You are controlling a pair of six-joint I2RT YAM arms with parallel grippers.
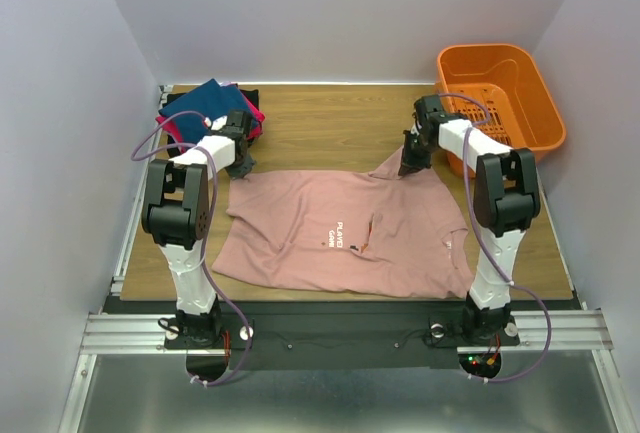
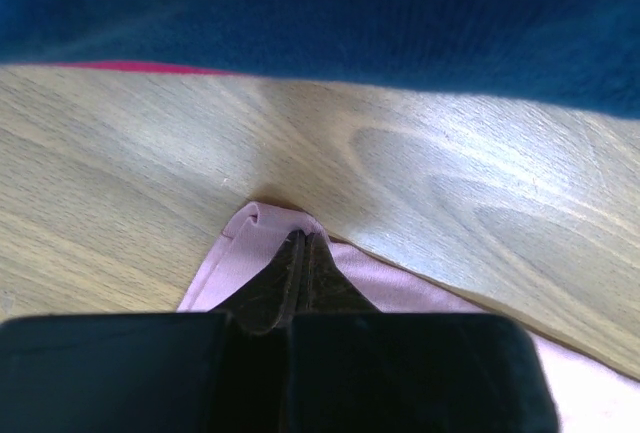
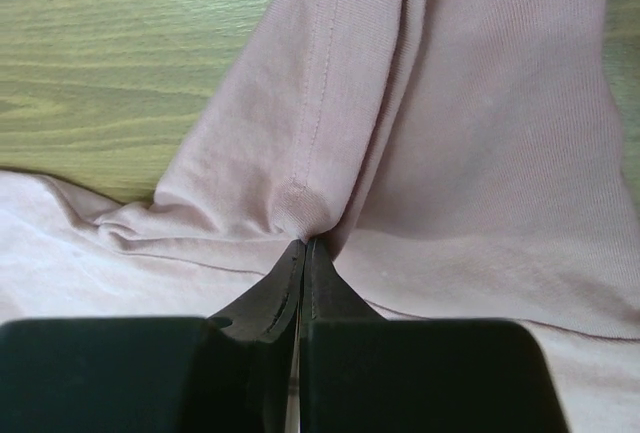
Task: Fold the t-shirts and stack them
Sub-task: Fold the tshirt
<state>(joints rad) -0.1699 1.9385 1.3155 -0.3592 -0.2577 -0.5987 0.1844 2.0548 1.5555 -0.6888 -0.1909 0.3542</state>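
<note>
The pink tee [image 1: 340, 238] lies spread, print up, on the near half of the table [image 1: 320, 123]. Its near hem runs along the table's near edge between the two arm bases. White text sits near its middle and the cloth is loosely wrinkled, not folded.

At the tee's far left corner, the left pincer [image 1: 243, 165] is pressed together on the cloth. In the left wrist view its tips [image 2: 302, 243] meet on a small curled fold of pink fabric lying on the wood.

At the far right, the right pincer [image 1: 410, 165] is pressed together too, pinching the pink tee where the cloth rises into a small peak. In the right wrist view a stitched ridge of fabric bunches right at the closed tips [image 3: 303, 248], with creases fanning out from that spot.

Beyond the left pincer, in the far left corner, sits a stack with a navy tee [image 1: 205, 101] on top. A magenta tee [image 1: 256, 116] shows below it, and a black tee [image 1: 247, 94] peeks out at the far side.

In the far right corner stands an orange basket [image 1: 500, 88], just beyond the right arm.
</note>
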